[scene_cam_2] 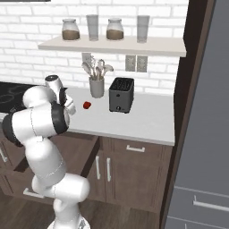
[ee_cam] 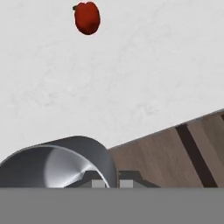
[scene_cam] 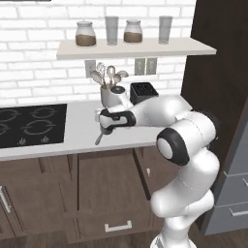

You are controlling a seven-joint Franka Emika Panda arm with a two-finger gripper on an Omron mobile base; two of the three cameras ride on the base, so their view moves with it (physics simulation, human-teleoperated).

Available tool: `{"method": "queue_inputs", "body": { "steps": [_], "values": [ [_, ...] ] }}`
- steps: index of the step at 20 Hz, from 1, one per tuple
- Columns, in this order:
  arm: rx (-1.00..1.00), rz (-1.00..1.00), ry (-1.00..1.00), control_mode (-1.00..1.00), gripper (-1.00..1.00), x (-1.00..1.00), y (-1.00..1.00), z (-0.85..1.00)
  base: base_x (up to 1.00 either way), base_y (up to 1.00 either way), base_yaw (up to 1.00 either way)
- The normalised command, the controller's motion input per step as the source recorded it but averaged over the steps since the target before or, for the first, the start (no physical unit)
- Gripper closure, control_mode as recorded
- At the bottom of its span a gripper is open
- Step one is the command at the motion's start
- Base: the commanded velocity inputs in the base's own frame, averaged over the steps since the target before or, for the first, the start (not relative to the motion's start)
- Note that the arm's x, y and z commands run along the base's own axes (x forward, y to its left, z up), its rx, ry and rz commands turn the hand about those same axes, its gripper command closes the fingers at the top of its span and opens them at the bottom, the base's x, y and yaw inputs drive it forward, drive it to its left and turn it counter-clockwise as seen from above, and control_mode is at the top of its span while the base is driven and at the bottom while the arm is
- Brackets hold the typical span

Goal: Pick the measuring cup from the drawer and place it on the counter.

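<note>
Item: measuring cup (ee_cam: 57, 164), pinched at its rim in the hand (ee_cam: 113, 180), held above the tabletop (ee_cam: 131, 87) edge. Beyond the hand: red pepper (ee_cam: 87, 17). Step, judged: placing. Next: lower onto bare tabletop ahead, then release.

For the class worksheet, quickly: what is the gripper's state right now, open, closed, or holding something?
Gripper: closed on the measuring cup's rim, holding it above the counter edge.
</note>
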Motion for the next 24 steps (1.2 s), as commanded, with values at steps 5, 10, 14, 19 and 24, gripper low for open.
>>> {"method": "queue_inputs", "body": {
  "steps": [5, 10, 14, 19, 24],
  "values": [
    [0.00, 0.00, 0.00, -1.00, 1.00, 0.73, -0.01, -0.72, 0.00, 0.00, 0.00],
    [0.00, 0.00, 0.00, -1.00, 1.00, 0.80, 0.00, -0.61, 0.00, 0.00, 0.00],
    [0.00, -0.04, 0.00, -1.00, -1.00, 0.99, 0.00, -0.31, 0.00, 0.00, 0.00],
    [0.00, -0.07, 0.00, -1.00, -1.00, 0.66, 0.00, -0.15, 0.00, 0.00, 0.00],
    [0.00, -0.11, -0.01, -1.00, -1.00, -0.13, -0.15, 0.16, 0.00, 0.00, 0.00]
  ]
}}
